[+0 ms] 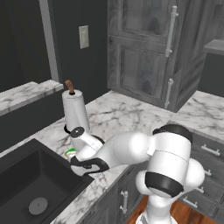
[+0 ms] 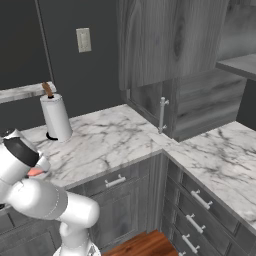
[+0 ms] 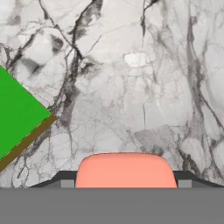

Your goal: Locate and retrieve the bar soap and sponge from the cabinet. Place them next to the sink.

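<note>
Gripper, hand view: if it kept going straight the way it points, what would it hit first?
Probably bare marble counter; the bar soap sits between its fingertips and the sponge lies off to one side.

You are looking straight down at a white marble worktop (image 3: 144,78) with grey veins. At the bottom centre, the salmon-pink bar soap (image 3: 126,170) sits between the two dark fingertips (image 3: 63,178) of your end effector (image 3: 126,181). At the left edge, apart from the soap, lies the green sponge (image 3: 17,114), turned diagonally, with a yellowish-brown edge.
</note>
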You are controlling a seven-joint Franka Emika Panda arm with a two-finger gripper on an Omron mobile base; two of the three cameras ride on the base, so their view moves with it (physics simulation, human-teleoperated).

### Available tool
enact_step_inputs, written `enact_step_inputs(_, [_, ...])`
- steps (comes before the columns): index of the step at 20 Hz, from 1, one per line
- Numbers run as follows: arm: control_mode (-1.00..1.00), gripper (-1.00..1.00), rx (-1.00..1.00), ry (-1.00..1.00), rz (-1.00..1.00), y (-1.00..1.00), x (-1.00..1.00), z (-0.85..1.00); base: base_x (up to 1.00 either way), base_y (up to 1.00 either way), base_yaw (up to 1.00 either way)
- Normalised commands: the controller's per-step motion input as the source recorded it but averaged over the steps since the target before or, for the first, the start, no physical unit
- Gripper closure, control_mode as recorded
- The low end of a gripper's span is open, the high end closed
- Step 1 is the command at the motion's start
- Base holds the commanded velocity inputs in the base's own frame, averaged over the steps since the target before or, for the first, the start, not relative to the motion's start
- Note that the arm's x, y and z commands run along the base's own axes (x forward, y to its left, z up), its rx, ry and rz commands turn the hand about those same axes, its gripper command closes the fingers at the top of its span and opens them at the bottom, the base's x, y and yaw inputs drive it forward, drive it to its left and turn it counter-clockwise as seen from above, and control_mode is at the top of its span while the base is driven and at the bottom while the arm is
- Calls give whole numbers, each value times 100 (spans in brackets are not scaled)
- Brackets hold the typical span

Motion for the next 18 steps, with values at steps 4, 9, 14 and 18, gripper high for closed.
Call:
enact_step_inputs(4, [-100,-100,0,0,0,0,0,0,0,0,0])
enact_step_inputs(9, [-100,-100,0,3,-1,-2,0,0,0,0,0])
enact_step_inputs(14, [-100,-100,0,9,-2,-1,1,6,0,0,0])
enact_step_inputs(18, [-100,-100,7,5,-1,2,-29,57,0,0,0])
